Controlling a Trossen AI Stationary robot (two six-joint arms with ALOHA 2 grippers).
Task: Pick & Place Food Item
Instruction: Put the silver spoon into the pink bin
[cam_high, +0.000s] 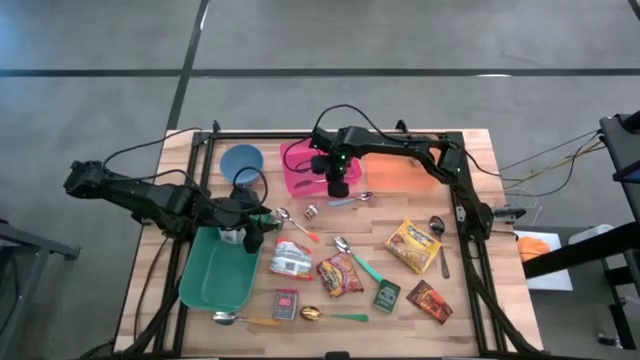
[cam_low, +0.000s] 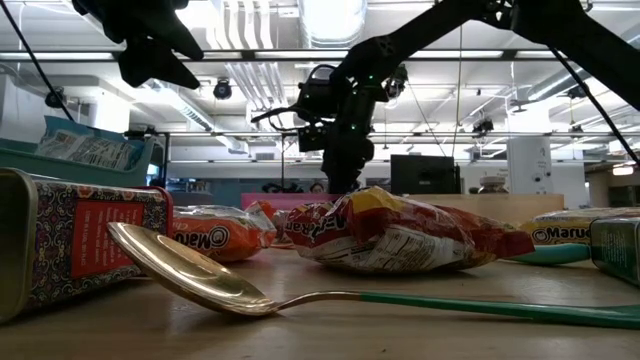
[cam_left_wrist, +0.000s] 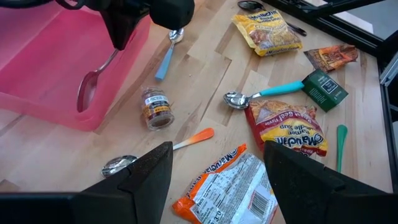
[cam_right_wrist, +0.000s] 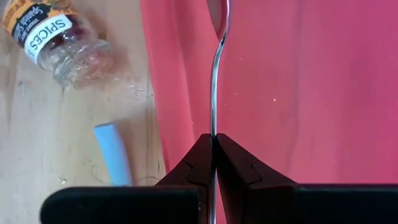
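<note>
Right gripper (cam_right_wrist: 214, 163) over the pink bin's (cam_high: 300, 165) near edge, fingers pinched on a metal spoon's (cam_left_wrist: 93, 84) thin handle; the bowl hangs inside the bin. Spice jar (cam_left_wrist: 155, 107) lies on its side just outside the bin. Left gripper (cam_left_wrist: 214, 180) spread, holding nothing, above the green tray (cam_high: 215, 275)

— What are you holding?
— A plain metal spoon (cam_right_wrist: 213, 106), its thin handle pinched between the closed fingertips of my right gripper (cam_right_wrist: 213, 149).
— How does it hang?
— Nearly level, bowl end (cam_left_wrist: 90, 93) off to one side, crosswise to my fingertips.
— And the bin?
— The pink bin (cam_right_wrist: 311, 93), shallow and translucent, lies right below my fingers, the spoon over its near wall.
</note>
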